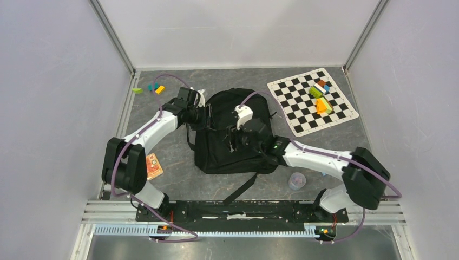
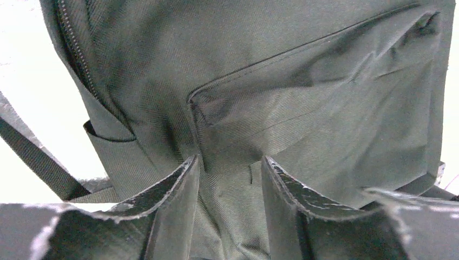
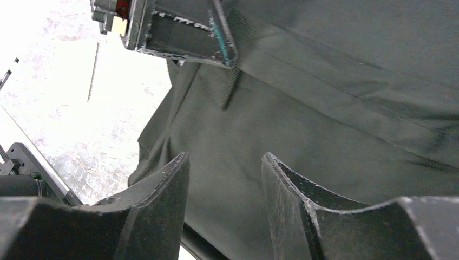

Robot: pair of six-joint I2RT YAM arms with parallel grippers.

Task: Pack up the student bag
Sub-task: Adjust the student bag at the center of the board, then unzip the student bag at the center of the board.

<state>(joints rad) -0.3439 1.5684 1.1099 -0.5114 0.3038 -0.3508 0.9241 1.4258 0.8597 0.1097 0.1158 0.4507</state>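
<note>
The student bag, a large black backpack, lies mid-table with a strap trailing toward the near edge. My left gripper is at the bag's upper left edge. In the left wrist view its fingertips stand apart with a creased fold of the bag's fabric between them, not yet gripped. My right gripper is over the middle of the bag. In the right wrist view its fingers are apart, with smooth bag fabric behind them and nothing held. The left gripper's finger shows at the top of that view.
A black-and-white checkered mat at the back right carries several coloured blocks. More small blocks lie at the back left. An orange card lies left of the bag. A clear round lid sits near the right arm.
</note>
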